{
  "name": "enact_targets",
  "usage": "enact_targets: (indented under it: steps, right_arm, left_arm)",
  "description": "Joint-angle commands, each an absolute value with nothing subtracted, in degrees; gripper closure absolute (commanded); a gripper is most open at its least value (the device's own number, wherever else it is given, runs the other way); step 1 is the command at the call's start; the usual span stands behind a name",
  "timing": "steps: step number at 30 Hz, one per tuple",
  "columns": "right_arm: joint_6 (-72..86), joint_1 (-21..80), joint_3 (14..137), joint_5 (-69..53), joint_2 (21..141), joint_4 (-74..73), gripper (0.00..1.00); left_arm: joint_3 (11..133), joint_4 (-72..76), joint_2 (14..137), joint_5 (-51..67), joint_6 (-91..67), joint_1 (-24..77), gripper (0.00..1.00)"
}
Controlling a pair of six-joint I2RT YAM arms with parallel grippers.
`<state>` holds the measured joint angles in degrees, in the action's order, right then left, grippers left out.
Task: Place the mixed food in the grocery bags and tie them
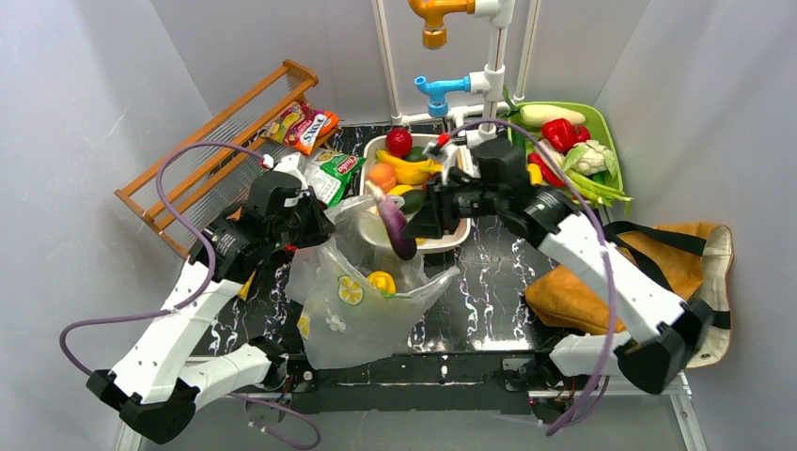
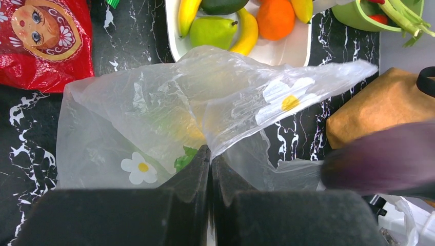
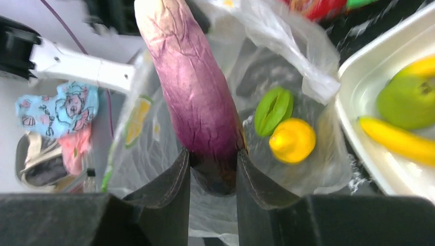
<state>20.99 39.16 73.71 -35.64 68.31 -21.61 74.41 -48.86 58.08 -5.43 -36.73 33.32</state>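
Observation:
The clear grocery bag (image 1: 357, 319) printed with lemon slices and flowers stands open at mid-table. My left gripper (image 2: 211, 154) is shut on the bag's (image 2: 154, 107) rim and holds it up. A purple eggplant (image 3: 195, 92) is pinched by its dark, rounded end in my right gripper (image 3: 213, 159) and hangs over the bag's mouth (image 1: 395, 225). Inside the bag lie a yellow toy fruit (image 3: 292, 140) and a green one (image 3: 273, 109). Behind it, a white tray (image 1: 376, 150) holds an apple, bananas and other fruit. The tan tote (image 1: 658, 272) lies at the right.
Snack packets (image 1: 303, 127) lie at the back left beside a wooden rack (image 1: 216, 150), and a red packet (image 2: 43, 41) lies near the bag. A green tray (image 1: 601, 117) of vegetables sits at the back right. White pipes with a blue tap (image 1: 442, 89) rise behind the white tray.

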Motion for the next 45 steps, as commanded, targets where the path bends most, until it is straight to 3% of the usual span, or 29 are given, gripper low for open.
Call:
enact_targets:
  steps: [1, 15, 17, 21, 26, 34, 45]
  right_arm:
    - [10.5, 42.8, 79.7, -40.9, 77.0, -41.4, 0.81]
    - [3.0, 53.3, 92.0, -38.2, 92.1, -55.5, 0.76]
    - [2.7, 54.2, 93.4, -37.4, 93.1, -56.2, 0.7]
    - [2.5, 54.6, 94.1, -36.0, 92.8, -56.3, 0.38]
    - [2.5, 54.6, 93.8, -35.6, 91.6, -55.8, 0.22]
    - [3.8, 54.6, 96.8, -28.5, 89.0, -55.8, 0.17]
    - [4.6, 52.5, 92.3, -9.8, 73.2, -47.5, 0.13]
  left_arm:
    - [73.5, -49.4, 56.1, -7.6, -37.5, 33.0, 1.0]
    - [74.3, -49.3, 56.6, -9.1, -36.0, 33.0, 1.0]
    - [74.5, -49.3, 56.5, -9.4, -36.1, 32.9, 1.0]
    - [74.6, -49.5, 56.3, -10.0, -36.0, 33.0, 1.0]
    - [74.3, -49.6, 56.1, -10.3, -36.3, 33.0, 1.0]
    - [74.1, -49.6, 56.1, -10.5, -36.3, 33.0, 1.0]
    - [72.5, -48.4, 55.4, -10.3, -35.8, 33.0, 1.0]
